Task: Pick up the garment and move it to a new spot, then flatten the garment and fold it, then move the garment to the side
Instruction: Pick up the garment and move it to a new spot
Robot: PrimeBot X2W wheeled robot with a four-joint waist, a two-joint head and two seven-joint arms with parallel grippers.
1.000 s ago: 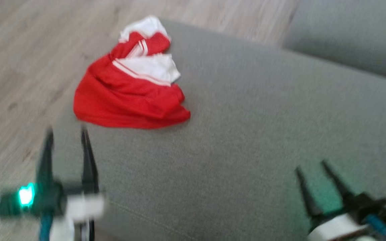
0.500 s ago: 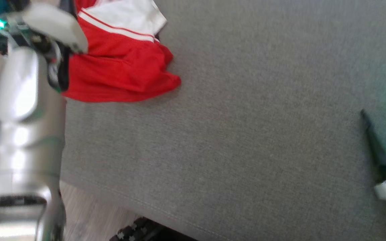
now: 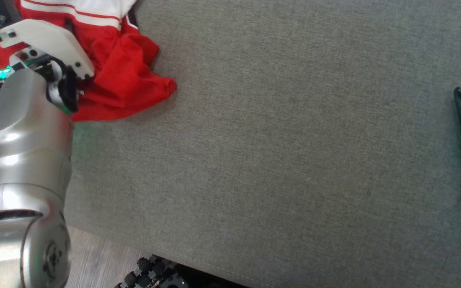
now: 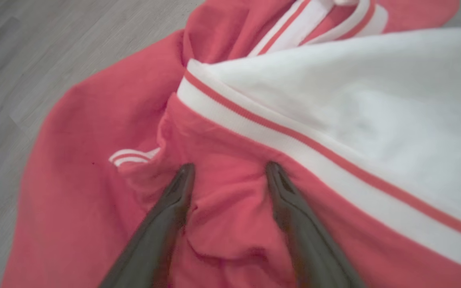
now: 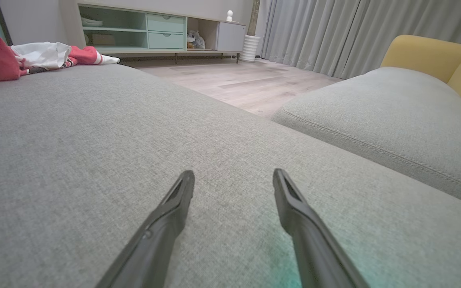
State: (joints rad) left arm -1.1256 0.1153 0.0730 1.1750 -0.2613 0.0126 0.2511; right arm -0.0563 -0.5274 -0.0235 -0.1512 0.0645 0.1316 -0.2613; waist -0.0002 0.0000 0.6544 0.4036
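Two grippers open: left gripper (image 4: 228, 170) straddles crumpled red-and-white fabric garment (image 4: 94, 120), likely to pinch it; right gripper (image 5: 233, 178) hovers spare above grey woven cushion (image 5: 74, 152).

Head view down onto sofa (image 3: 294, 140); wrist views low, garment (image 3: 126, 76) in all

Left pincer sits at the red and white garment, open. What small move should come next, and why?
Probably close the left pincer on the garment: its jaws stand open astride a raised red fold, tips seemingly at the cloth, nothing gripped yet. The right pincer is open over the bare sofa, far off.
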